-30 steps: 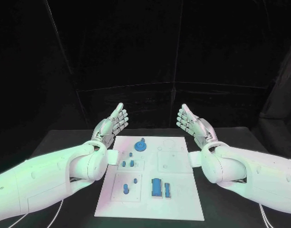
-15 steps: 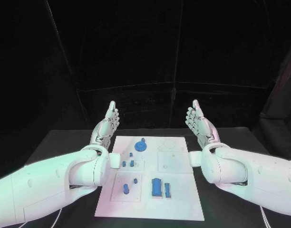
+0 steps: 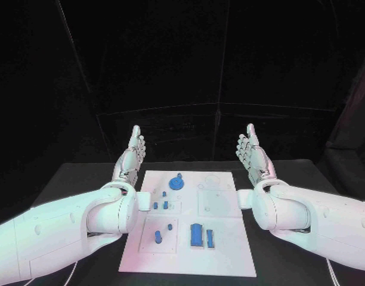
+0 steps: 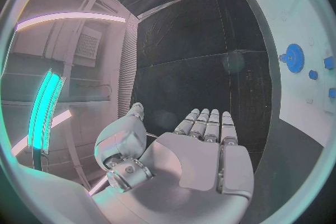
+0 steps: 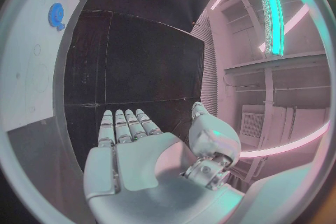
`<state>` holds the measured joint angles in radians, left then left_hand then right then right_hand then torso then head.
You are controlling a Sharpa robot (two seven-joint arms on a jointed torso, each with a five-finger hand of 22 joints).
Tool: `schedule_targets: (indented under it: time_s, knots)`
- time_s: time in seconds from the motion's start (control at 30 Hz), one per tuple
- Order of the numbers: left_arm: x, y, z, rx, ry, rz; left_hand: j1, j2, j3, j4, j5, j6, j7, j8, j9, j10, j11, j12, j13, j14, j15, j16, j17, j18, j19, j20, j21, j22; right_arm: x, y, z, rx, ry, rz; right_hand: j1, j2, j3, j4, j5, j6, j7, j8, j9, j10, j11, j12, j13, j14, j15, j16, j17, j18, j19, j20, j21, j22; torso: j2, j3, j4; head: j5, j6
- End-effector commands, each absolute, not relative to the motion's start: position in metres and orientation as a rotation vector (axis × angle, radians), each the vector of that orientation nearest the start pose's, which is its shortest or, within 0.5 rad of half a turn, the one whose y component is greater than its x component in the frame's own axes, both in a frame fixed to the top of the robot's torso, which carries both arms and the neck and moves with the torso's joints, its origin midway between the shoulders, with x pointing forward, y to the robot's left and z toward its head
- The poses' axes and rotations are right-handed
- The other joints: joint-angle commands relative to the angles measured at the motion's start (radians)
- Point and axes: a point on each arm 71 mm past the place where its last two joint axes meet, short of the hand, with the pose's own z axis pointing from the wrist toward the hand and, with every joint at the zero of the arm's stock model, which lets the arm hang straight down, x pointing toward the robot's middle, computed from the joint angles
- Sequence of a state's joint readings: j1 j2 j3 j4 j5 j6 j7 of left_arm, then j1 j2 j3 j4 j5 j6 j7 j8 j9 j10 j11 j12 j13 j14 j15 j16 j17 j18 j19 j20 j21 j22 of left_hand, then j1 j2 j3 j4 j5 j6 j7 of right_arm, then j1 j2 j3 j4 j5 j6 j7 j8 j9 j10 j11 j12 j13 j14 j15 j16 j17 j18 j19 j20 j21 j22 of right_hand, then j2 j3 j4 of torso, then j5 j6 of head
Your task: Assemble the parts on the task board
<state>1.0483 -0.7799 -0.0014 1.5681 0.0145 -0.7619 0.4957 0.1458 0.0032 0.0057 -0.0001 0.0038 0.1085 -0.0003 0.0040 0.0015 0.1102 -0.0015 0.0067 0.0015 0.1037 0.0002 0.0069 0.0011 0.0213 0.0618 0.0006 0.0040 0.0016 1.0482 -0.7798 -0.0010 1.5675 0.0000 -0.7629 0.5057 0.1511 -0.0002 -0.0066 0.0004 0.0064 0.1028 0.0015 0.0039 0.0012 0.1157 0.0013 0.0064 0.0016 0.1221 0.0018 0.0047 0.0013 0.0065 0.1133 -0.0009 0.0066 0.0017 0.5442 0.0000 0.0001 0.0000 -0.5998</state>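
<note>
Head view showed both hands raised flat, the left hand and right hand holding nothing, fingers straight and side by side, flanking the white board on the tabletop. Blue parts sat on it; whether seated or loose was too small to judge.

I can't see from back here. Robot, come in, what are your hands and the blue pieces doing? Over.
Left hand and right hand open, flat, raised beside the task board, holding nothing. Blue parts sit on the board. Nothing between hands and board.
</note>
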Motion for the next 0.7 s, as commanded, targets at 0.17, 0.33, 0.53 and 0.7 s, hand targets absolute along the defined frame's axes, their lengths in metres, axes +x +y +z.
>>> schedule_targets:
  time_s: [0.17,0.33,0.53,0.7]
  knots:
    - [0.4618,0.1924,-0.2242,-1.209,1.218,-1.229,-0.06,-0.003,-0.006,0.0,-0.004,-0.109,0.0,-0.004,-0.001,-0.11,0.002,-0.007,-0.001,-0.104,0.0,-0.007,-0.001,-0.021,-0.062,-0.001,-0.004,-0.002,0.4618,-0.1924,-0.2242,1.209,1.218,1.229,-0.151,0.0,0.007,0.0,-0.006,-0.103,-0.002,-0.004,-0.001,-0.116,-0.001,-0.006,-0.002,-0.122,-0.002,-0.005,-0.001,-0.007,-0.113,0.001,-0.007,-0.002,0.0,0.0,-0.0001,0.0,0.0]
    - [0.4618,0.1924,-0.2242,-1.209,1.218,-1.229,-0.146,-0.003,-0.006,0.0,-0.004,-0.109,0.0,-0.004,-0.001,-0.11,0.002,-0.007,-0.001,-0.104,0.0,-0.007,-0.001,-0.021,-0.062,-0.001,-0.004,-0.002,0.4618,-0.1924,-0.2242,1.209,1.218,1.229,-0.151,0.0,0.007,0.0,-0.006,-0.103,-0.002,-0.004,-0.001,-0.116,-0.001,-0.006,-0.002,-0.122,-0.002,-0.005,-0.001,-0.007,-0.113,0.001,-0.007,-0.002,0.0,0.0,-0.0001,0.0,0.0]
    - [0.4618,0.1924,-0.2242,-1.209,1.218,-1.229,-0.146,-0.003,-0.006,0.0,-0.004,-0.109,0.0,-0.004,-0.001,-0.11,0.002,-0.007,-0.001,-0.104,0.0,-0.007,-0.001,-0.021,-0.062,-0.001,-0.004,-0.002,0.4618,-0.1924,-0.2242,1.209,1.218,1.229,-0.151,0.0,0.007,0.0,-0.006,-0.103,-0.002,-0.004,-0.001,-0.116,-0.001,-0.006,-0.002,-0.122,-0.002,-0.005,-0.001,-0.007,-0.113,0.001,-0.007,-0.002,0.0,0.0,-0.0001,0.0,0.0]
    - [0.4618,0.1924,-0.2242,-1.209,1.218,-1.229,-0.146,-0.003,-0.006,0.0,-0.004,-0.109,0.0,-0.004,-0.001,-0.11,0.002,-0.007,-0.001,-0.104,0.0,-0.007,-0.001,-0.021,-0.062,-0.001,-0.004,-0.002,0.4618,-0.1924,-0.2242,1.209,1.218,1.229,-0.151,0.0,0.007,0.0,-0.006,-0.103,-0.002,-0.004,-0.001,-0.116,-0.001,-0.006,-0.002,-0.122,-0.002,-0.005,-0.001,-0.007,-0.113,0.001,-0.007,-0.002,0.0,0.0,-0.0001,0.0,0.0]
